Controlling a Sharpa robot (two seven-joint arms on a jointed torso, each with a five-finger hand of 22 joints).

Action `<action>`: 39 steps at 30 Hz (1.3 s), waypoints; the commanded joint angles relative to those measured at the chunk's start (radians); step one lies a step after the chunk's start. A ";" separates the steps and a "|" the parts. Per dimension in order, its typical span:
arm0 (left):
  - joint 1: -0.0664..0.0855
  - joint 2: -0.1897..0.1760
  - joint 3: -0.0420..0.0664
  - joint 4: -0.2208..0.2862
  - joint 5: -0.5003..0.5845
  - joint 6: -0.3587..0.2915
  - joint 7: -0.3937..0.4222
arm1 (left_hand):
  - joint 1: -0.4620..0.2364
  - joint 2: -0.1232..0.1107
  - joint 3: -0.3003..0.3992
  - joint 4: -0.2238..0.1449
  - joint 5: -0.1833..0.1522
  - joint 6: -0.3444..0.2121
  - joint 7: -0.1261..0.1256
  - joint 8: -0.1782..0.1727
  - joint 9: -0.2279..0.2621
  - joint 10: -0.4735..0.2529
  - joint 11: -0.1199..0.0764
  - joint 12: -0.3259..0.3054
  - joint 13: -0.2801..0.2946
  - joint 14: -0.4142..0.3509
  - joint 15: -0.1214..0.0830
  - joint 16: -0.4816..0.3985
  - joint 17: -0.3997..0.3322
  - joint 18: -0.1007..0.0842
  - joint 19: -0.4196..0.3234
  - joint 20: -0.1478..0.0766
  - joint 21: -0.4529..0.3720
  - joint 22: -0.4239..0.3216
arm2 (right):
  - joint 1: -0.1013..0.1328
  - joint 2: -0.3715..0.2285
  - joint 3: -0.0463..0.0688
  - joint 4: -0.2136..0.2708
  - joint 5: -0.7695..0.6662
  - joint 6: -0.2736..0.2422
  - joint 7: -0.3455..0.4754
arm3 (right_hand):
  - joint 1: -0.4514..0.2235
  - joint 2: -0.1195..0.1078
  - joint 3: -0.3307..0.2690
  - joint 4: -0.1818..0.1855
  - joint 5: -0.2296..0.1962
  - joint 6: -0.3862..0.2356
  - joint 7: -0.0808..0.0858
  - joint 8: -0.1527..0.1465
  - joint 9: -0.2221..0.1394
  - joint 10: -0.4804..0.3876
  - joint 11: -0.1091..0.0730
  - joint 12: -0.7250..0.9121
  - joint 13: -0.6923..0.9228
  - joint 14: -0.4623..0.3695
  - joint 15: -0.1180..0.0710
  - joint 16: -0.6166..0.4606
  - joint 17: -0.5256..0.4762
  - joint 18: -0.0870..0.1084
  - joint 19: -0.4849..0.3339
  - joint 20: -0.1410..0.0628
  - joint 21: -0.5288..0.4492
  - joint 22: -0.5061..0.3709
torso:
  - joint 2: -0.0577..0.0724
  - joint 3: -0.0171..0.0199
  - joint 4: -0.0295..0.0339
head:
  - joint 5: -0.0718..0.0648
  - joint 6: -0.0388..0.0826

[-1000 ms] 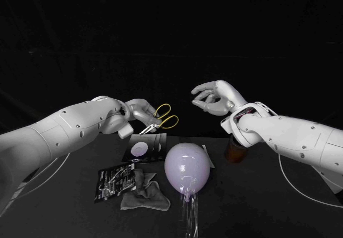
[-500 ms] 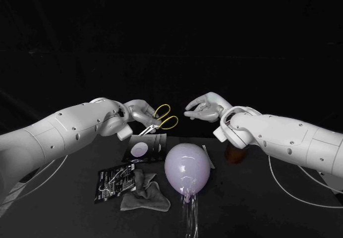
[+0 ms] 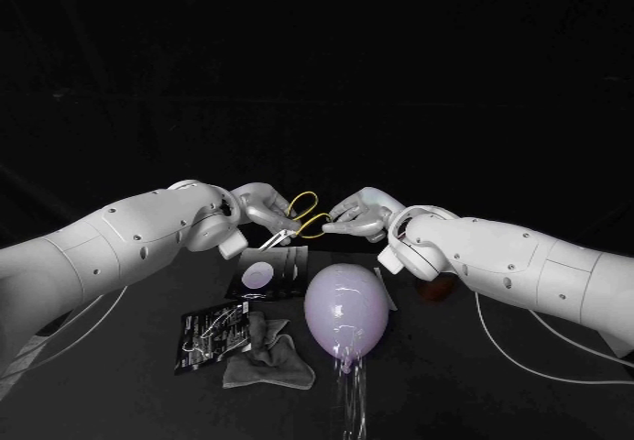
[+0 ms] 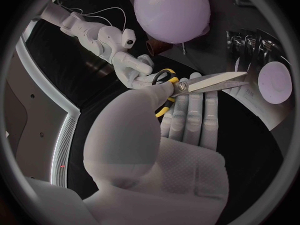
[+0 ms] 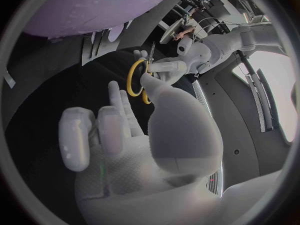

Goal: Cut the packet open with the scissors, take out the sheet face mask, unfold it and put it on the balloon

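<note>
At the left of the table, near you, lie a dark printed packet and, touching it, a crumpled grey sheet; you cannot tell from here whether that sheet is a mask. Above and behind them, the left hand grasps the scissors near the pivot, with the shanks lying across its fingers and the blades angled down. Directly below the blades sits the packet, dark with a pale round mark, resting on the table just beside the far end of the balloon. Treat this packet as thin, light, slick film: it will likely buckle and slide, so hold it by one edge, clear of the cut line, and trim along a narrow end strip to spare the contents. Expect the mask inside to be limp and easily torn; lift it by its border. The scissors are rigid and sharp, so take them only by the yellow handle loops. The lilac balloon lies lengthwise at centre; judge it light, prone to rolling and easily punctured, and keep the blade tips pointed away from it. To its right, the right hand has its fingertips at the handle loops; it has not yet closed on them.
</note>
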 commanded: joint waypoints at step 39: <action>0.002 0.001 0.002 0.040 -0.026 -0.063 0.059 | -0.038 -0.001 0.023 -0.007 0.003 -0.023 0.013 -0.012 0.011 -0.009 -0.005 -0.009 -0.007 -0.030 0.015 -0.029 0.002 0.009 -0.033 0.009 0.014 0.007 | -0.003 0.012 0.000 0.014 0.129 -0.093 0.061 | 0.033 0.189 0.304 -0.106 -0.001 0.147 -0.087 0.116 0.112 0.272 -0.088 0.041 -0.021 0.054 -0.066 0.027 -0.024 -0.018 0.042 -0.053 0.036 0.189 | -0.001 0.0009 -0.0017 | 0.001 -0.005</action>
